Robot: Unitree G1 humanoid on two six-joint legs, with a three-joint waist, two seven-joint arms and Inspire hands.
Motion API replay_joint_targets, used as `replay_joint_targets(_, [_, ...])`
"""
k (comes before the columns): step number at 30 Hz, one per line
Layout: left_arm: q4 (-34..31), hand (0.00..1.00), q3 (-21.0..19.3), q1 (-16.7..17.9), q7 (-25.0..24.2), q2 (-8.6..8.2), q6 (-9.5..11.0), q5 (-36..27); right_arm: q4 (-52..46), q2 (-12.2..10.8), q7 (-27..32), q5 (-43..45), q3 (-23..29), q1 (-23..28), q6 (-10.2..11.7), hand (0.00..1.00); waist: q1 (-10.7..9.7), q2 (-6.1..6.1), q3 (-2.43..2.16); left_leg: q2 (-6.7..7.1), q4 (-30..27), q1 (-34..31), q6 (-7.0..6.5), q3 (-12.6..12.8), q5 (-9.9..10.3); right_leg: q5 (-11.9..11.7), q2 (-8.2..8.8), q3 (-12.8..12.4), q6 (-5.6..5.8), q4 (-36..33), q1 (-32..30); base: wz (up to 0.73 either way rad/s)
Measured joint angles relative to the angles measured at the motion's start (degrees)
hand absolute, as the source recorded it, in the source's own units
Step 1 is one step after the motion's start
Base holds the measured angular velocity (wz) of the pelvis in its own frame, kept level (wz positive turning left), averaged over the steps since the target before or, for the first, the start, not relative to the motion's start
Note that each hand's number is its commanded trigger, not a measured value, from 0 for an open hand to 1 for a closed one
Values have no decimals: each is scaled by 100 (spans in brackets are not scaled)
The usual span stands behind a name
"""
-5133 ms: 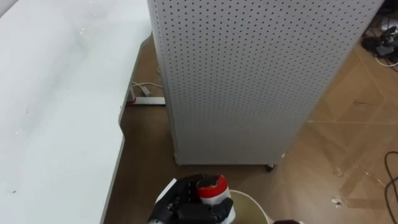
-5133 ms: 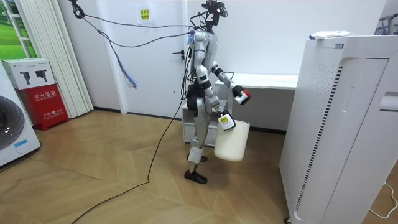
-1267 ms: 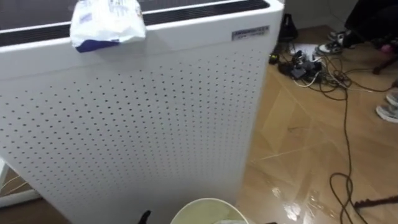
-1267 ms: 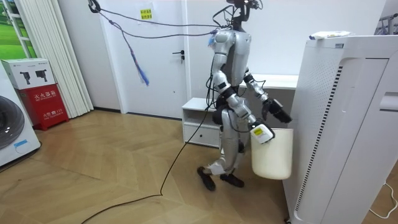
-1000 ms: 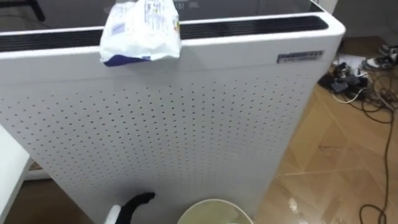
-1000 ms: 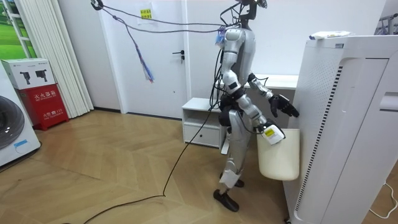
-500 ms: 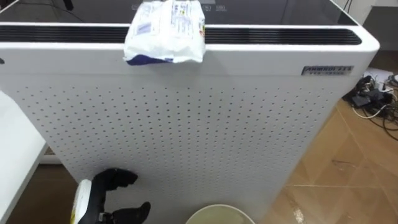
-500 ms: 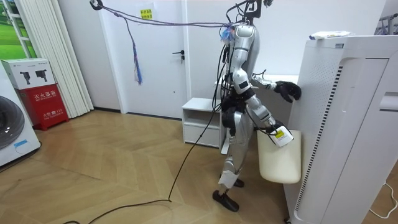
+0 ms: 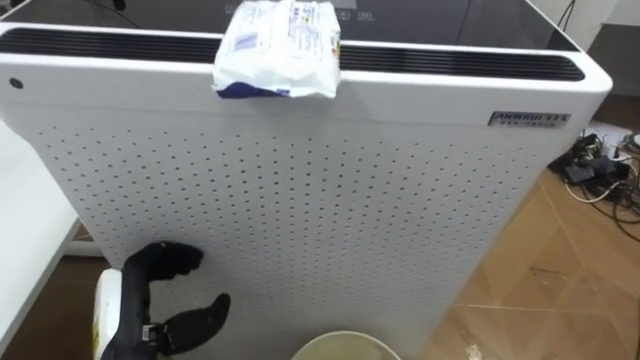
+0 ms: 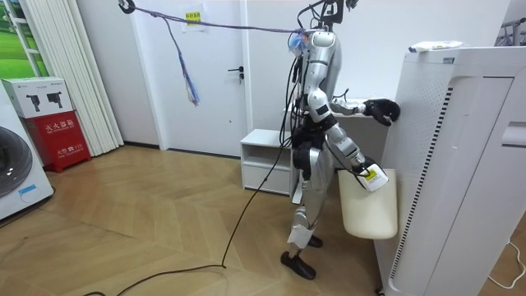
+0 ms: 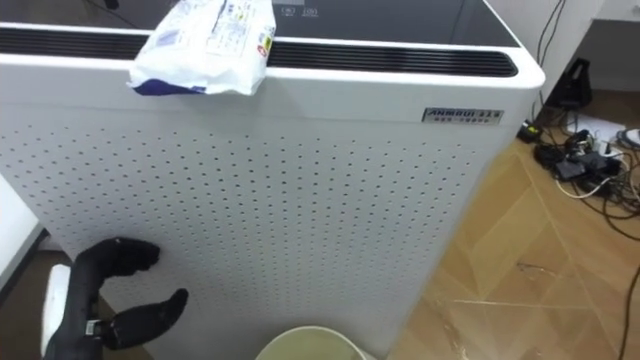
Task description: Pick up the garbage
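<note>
Wood plank floor (image 9: 560, 270), white walls, a door (image 10: 215, 74) at the back of the room view. Robot stands close against a tall white perforated unit (image 9: 330, 210) with a dark top; a white tabletop (image 9: 25, 230) edges into the left of the eye view and loose cables (image 9: 605, 165) lie on the floor at far right.

Task item: a crumpled white-and-blue wrapper (image 9: 280, 48) lies on the unit's top front edge, upper centre of frame, overhanging the front face slightly.

Left hand (image 9: 140, 300): lower left of frame, in front of the perforated face, released and empty, thumb spread from the fingers, well below the wrapper.

Right hand (image 10: 367, 174): at the rim of a cream bin (image 10: 368, 210), which hangs clear of the floor beside the unit. Cannot tell how it grips. The bin's rim shows at bottom centre of the eye view.

Step in hand, by my reading: the reach for the wrapper. Raise the left hand well up and slightly rightward, come over the edge from the front, and pinch the overhanging part rather than pushing it back across the dark top. Keep the bin underneath for the drop.
</note>
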State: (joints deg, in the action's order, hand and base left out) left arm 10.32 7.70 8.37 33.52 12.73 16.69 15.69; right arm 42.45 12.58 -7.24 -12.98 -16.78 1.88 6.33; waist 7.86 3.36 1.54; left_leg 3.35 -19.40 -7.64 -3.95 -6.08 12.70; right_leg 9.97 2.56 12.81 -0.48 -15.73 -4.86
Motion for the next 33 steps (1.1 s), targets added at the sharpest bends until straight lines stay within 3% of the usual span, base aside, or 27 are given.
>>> replay_joint_targets(8, [-1020,0,-107,-1,531,232,158,408,-1,7,-30,14,2,156,119,100,7,-25,-7,33,-33,2,4,-131,-4,-4,20,157,6,81,84,8])
replay_joint_targets(14, [-1444,0,-300,-61,821,234,361,711,5,8,38,11,0,183,124,100,6,-83,-15,31,31,152,5,-143,-4,-6,14,145,11,124,240,3])
replay_joint_targets(18, [-1932,0,-388,-119,1009,233,384,1016,3,8,76,10,0,241,128,100,11,-116,-35,33,68,181,10,-132,-11,-6,16,142,11,110,246,-1])
replay_joint_targets(21, [-2385,0,-397,-300,1190,235,642,1142,1,21,83,-4,-10,244,128,100,0,-148,-54,31,84,240,11,-125,-12,-6,20,152,11,106,293,-1])
replay_joint_targets(26, [-2581,0,-383,-613,1367,248,779,1150,1,82,77,-17,-129,278,127,100,-28,-222,-67,34,184,460,7,-103,-19,-1,32,141,19,126,470,-3])
replay_joint_targets(33, [-2612,0,-381,-658,1349,264,792,1150,0,98,51,-55,-223,280,126,100,-157,-244,-60,36,219,582,8,-106,-19,0,28,146,21,191,597,0])
